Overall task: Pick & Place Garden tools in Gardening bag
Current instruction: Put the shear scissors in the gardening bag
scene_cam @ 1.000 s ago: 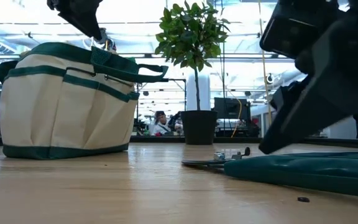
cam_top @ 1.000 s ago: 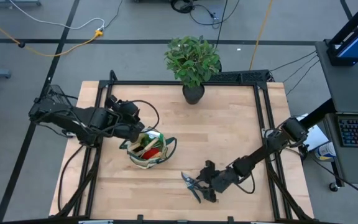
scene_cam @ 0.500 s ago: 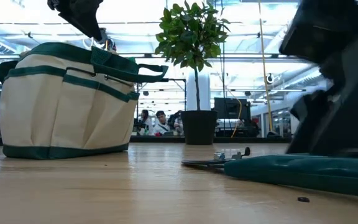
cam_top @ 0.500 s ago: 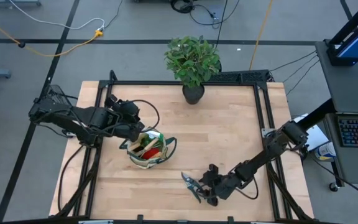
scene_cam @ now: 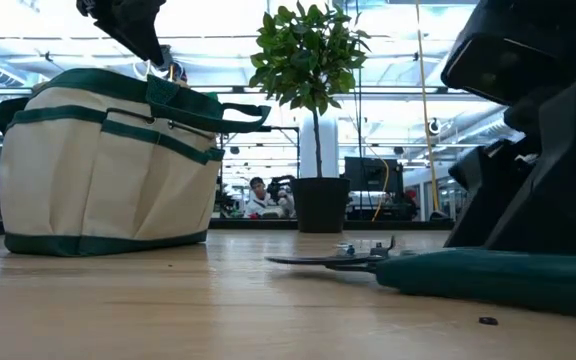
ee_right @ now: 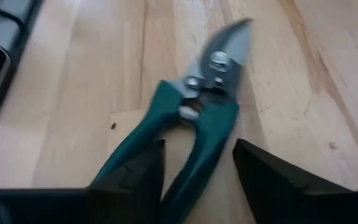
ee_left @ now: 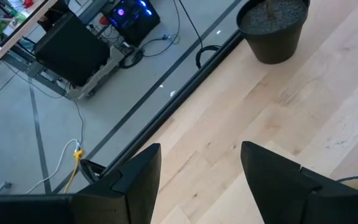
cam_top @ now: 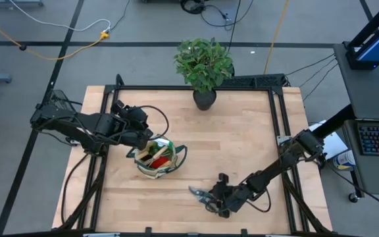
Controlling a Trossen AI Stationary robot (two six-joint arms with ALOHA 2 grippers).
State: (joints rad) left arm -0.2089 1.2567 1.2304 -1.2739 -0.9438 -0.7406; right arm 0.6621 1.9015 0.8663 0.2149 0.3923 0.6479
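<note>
The gardening bag [scene_cam: 108,165] is beige canvas with dark green trim and dark green strap handles; from above, red and wooden-brown things show inside it. The pruners [ee_right: 188,134] have teal green handles and a grey metal blade with silver bolts. The table [cam_top: 242,131] is light wood, made of pale and slightly darker planks, with a black frame around it. The potted plant [cam_top: 204,62] has bright green leaves and a black pot. Both arms and their fingers are black. The floor around the table is grey, with yellow cables on it.
</note>
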